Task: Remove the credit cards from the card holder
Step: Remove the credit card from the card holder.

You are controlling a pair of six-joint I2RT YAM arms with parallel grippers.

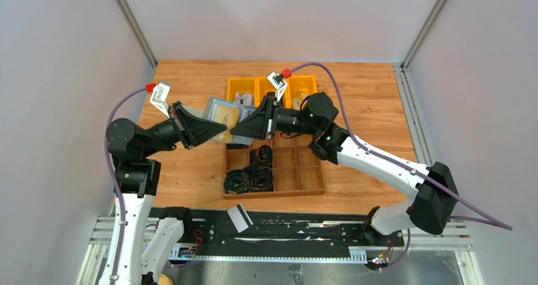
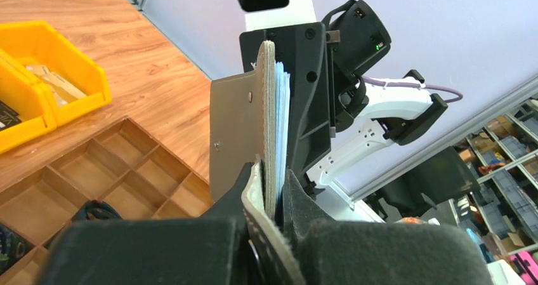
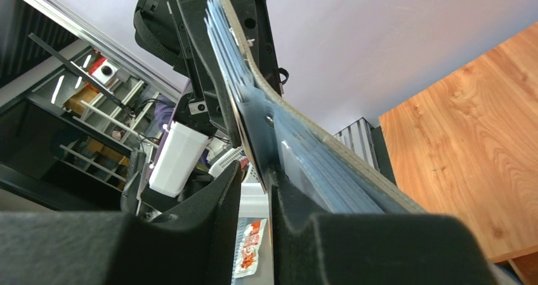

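Note:
My left gripper (image 1: 220, 130) is shut on the grey card holder (image 1: 212, 107) and holds it in the air over the table's middle. In the left wrist view its fingers (image 2: 254, 183) pinch the holder (image 2: 269, 107) edge-on, with pale blue plastic sleeves (image 2: 283, 101) stacked inside. A card face (image 1: 226, 114) shows from above. My right gripper (image 1: 236, 132) meets the holder from the right. In its wrist view the jaws (image 3: 254, 174) stand apart; a thin card edge (image 3: 249, 142) reaches between them, against the right-hand finger. The sleeve stack (image 3: 304, 164) and felt holder (image 3: 317, 127) run alongside.
Yellow bins (image 1: 273, 85) stand at the back. A wooden divided tray (image 1: 298, 171) below the grippers holds coiled black cables (image 1: 250, 177). A small grey flat piece (image 1: 240, 218) lies on the front rail. Grey walls close in both sides.

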